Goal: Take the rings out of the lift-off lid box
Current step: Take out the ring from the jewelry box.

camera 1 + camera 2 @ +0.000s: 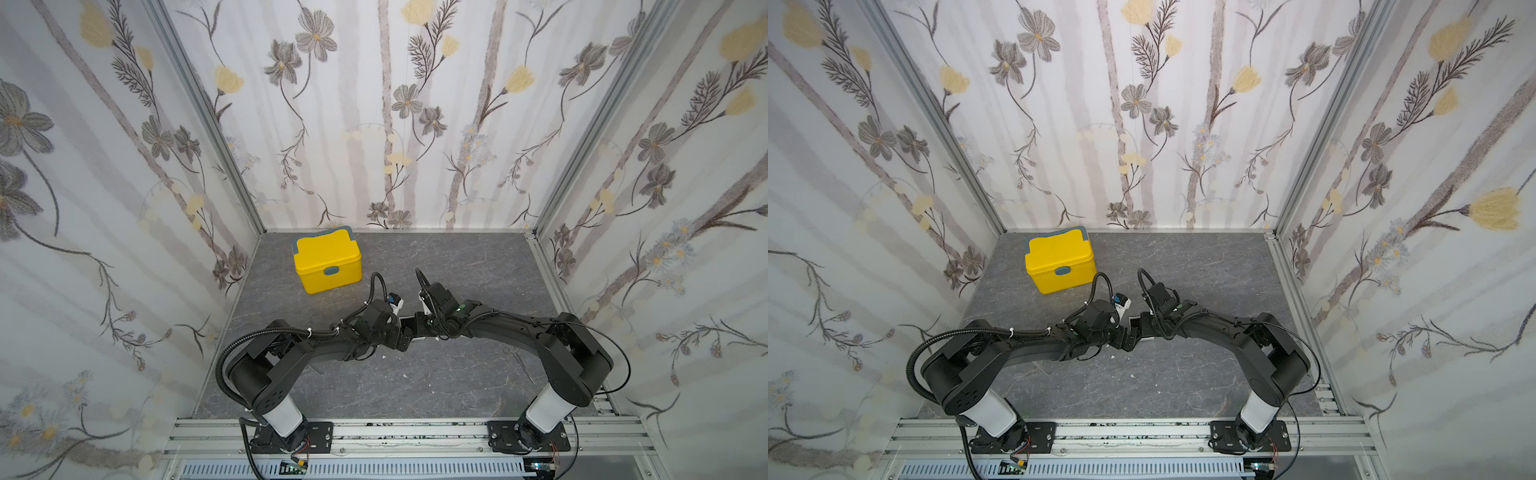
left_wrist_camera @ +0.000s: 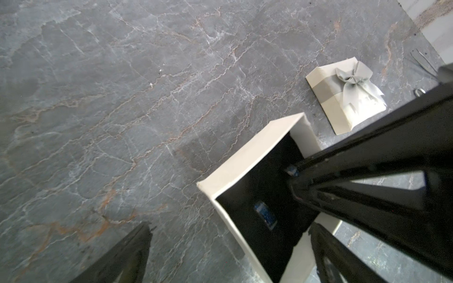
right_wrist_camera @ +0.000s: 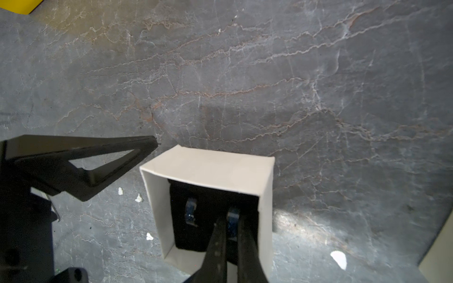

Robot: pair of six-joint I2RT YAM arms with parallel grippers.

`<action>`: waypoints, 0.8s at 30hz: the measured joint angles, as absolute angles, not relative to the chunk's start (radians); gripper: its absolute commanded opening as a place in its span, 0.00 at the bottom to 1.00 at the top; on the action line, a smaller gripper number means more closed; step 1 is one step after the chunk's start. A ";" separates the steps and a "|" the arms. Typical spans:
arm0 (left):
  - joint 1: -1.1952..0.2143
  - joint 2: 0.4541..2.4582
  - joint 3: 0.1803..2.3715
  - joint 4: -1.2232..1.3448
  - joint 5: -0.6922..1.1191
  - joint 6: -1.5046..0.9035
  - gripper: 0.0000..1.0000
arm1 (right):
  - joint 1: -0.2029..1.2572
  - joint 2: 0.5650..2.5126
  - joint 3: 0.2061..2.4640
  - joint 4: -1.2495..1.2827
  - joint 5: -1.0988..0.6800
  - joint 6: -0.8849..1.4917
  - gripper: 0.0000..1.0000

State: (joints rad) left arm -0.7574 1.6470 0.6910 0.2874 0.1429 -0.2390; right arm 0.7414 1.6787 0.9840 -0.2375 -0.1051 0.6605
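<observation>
The lift-off lid box (image 3: pixel 208 164) stands open on the grey table, white outside with black lining; in a top view only a white sliver of the box (image 1: pixel 407 320) shows between the two wrists. Its lid (image 2: pixel 343 98), tied with a grey ribbon bow, lies flat beside it. Two dark rings sit in the lining. My right gripper (image 3: pixel 231 221) reaches into the box and is shut on one ring (image 3: pixel 232 213). The other ring (image 3: pixel 190 212) stands free next to it. My left gripper (image 2: pixel 230 254) is open, its fingers (image 2: pixel 130 257) straddling the box's near corner.
A yellow plastic box (image 1: pixel 327 259) with a grey latch stands at the back left. Small white scraps (image 3: pixel 138 198) lie on the table near the white box. A thin metal tool (image 2: pixel 421 61) lies beyond the lid. Patterned walls close three sides.
</observation>
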 measured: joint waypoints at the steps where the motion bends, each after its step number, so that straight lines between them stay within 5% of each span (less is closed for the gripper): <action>1: -0.757 1.652 0.694 0.288 0.143 -0.239 1.00 | 0.742 1.677 0.987 -0.237 -0.101 0.658 0.00; 24: -0.757 1.714 0.722 0.310 0.143 -0.236 1.00 | 0.738 1.674 0.991 -0.251 -0.104 0.642 0.00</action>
